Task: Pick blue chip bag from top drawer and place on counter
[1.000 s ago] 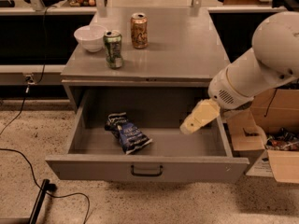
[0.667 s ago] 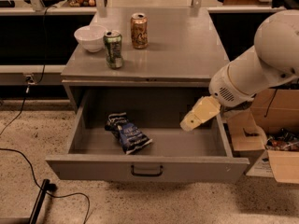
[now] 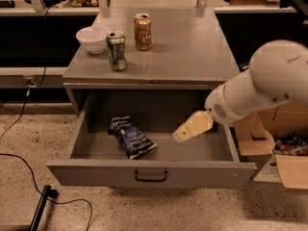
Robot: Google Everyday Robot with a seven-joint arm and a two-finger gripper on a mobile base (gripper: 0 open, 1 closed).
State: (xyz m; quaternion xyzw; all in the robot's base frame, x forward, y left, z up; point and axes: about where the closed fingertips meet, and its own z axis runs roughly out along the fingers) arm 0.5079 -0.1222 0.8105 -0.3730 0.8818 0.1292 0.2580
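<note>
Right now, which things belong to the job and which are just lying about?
Job: blue chip bag, in the open top drawer; counter; gripper, over the drawer's right side.
Lying about: white bowl, green can, orange can, on the counter.

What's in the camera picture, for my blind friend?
The gripper hangs over the open top drawer, right of the blue chip bag, not touching it. A green can, an orange can and a white bowl stand on the counter.

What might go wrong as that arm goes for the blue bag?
The gripper hangs at the right of the top drawer, apart from the blue chip bag; the crumpled foil may slip from a grasp. Lifting out, the arm might bump the counter. Placing could topple the green can or orange can.
</note>
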